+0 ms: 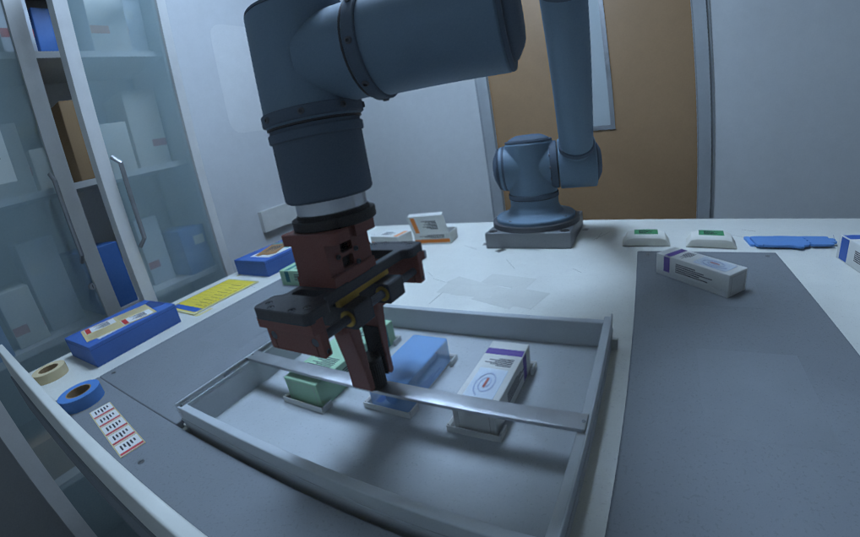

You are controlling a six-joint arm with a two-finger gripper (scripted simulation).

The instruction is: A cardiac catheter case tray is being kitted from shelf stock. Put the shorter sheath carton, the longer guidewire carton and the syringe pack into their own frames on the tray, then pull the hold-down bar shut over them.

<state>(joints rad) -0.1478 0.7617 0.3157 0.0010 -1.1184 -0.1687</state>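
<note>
My gripper (371, 381) points down into the grey tray (400, 407) and is closed on the metal hold-down bar (420, 393). The bar runs across the tray, over the near ends of three items. A green carton (317, 381) lies on the left. A blue pack (418, 360) lies in the middle, just right of my fingers. A white carton with a purple band (495, 383) lies on the right. Each rests in its own low frame. My fingers hide part of the blue pack and the green carton.
A blue box (122, 330) lies left of the tray, with tape rolls (79, 395) near the table's left edge. Another white carton (701, 271) lies on the dark mat to the right. Small boxes stand along the back, beside the arm's base (534, 230). A glass cabinet stands at the left.
</note>
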